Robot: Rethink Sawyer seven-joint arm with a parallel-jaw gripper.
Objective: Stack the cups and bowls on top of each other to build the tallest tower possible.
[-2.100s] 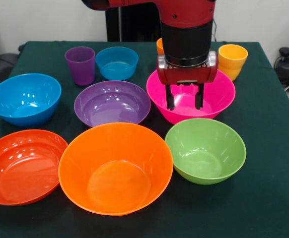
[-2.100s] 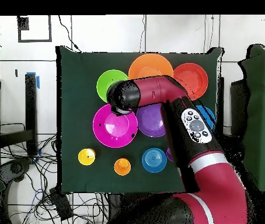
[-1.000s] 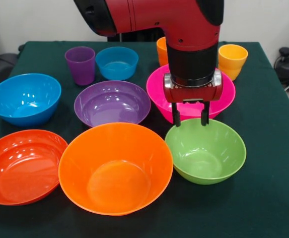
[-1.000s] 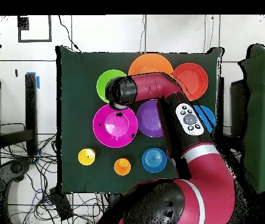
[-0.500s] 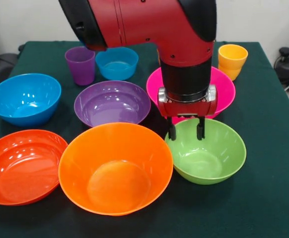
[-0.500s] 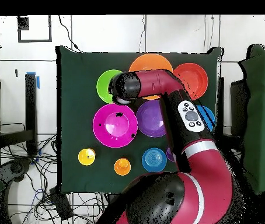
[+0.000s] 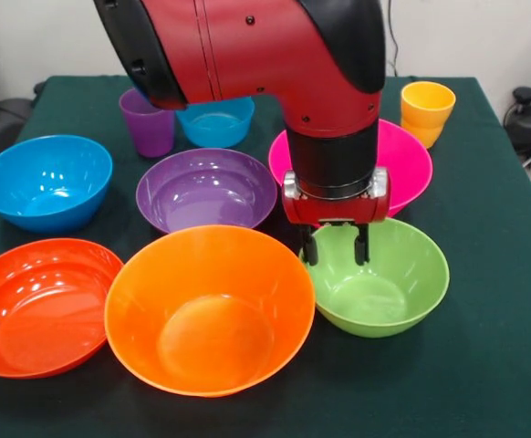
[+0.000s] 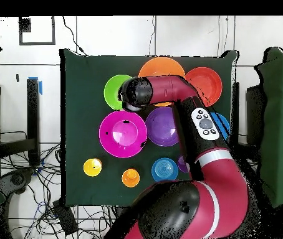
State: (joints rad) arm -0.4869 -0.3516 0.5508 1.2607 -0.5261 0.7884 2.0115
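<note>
My gripper [image 7: 336,248] is open and empty, hanging low over the far left part of the green bowl [image 7: 380,278], fingertips at about rim height. In the overhead view the wrist [image 8: 136,93] hides it beside the green bowl [image 8: 115,90]. The large pink bowl [image 7: 402,164] stands just behind, the purple bowl [image 7: 206,189] and large orange bowl [image 7: 209,308] to the left. The blue bowl [image 7: 45,181], red-orange bowl [image 7: 39,306], small blue bowl [image 7: 215,123], purple cup [image 7: 147,123] and yellow cup [image 7: 427,111] stand apart. The orange cup [image 8: 130,178] shows only overhead. No stack shows.
All stand on a dark green cloth [image 7: 503,301] over the table. The large orange bowl's rim nearly touches the green bowl's left rim. My arm [image 8: 197,124] crosses over the purple and blue bowls in the overhead view. Cables lie on the floor beyond the table.
My gripper has moved from over the pink bowl toward the table's near side and down to the green bowl's far left rim. It stayed open. The bowls and cups have not moved.
</note>
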